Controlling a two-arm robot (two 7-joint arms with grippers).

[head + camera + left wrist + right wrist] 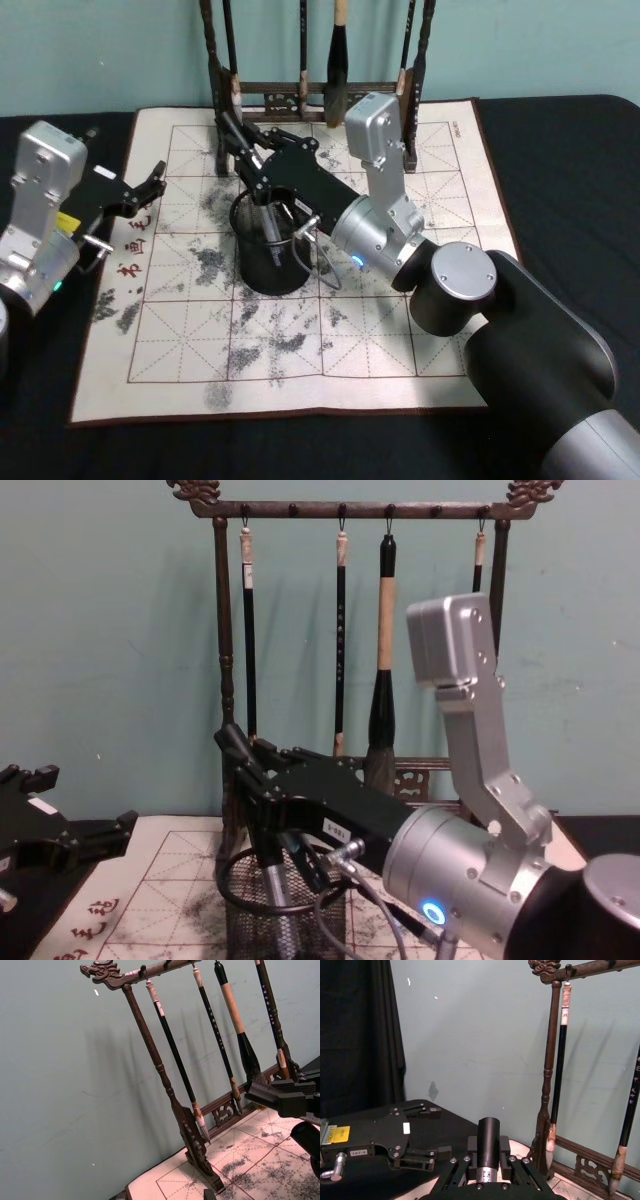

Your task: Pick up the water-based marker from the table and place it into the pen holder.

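Two grippers show on the mat: the right gripper (232, 133) holds the marker (488, 1149) clamped above the pen holder (271, 240) (its lower end reaches inside the mesh cup). At nine o'clock from the holder, the left gripper (156, 178) rests with fingers apart on the table (560, 170).

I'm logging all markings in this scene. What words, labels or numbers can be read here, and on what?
Red brush characters on the mat, left edge: too blurred to read.
Yellow label on the left gripper: text too small to read.
White tag below it: digits, too blurred to quote.
Print on the marker held by the right gripper: too small.
Writing on the hanging brushes: unreadable.
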